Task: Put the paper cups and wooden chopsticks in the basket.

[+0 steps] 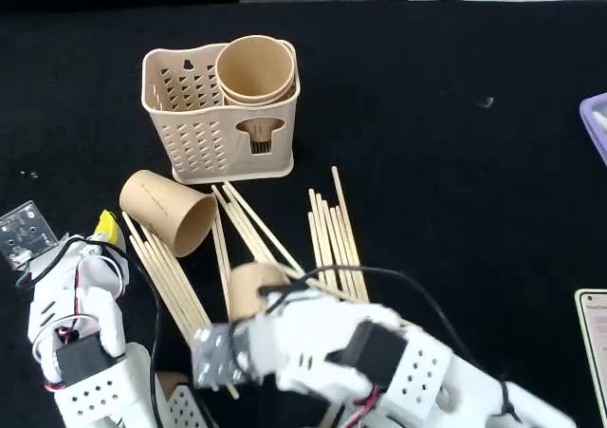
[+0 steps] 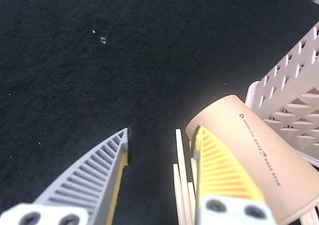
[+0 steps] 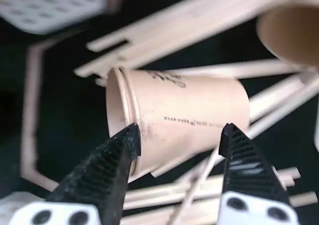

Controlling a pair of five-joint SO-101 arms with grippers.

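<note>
Right gripper: jaws open, astride the near cup, which lies on its side across the chopsticks. Left gripper: jaws open, beside the left cup, which lies at the near side of the basket. Stacked cups stand in the basket, at its right end.

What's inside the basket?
Stacked paper cups stand in one side of the basket. In the other side I see just its holed inner wall; the bottom there is hidden.
</note>
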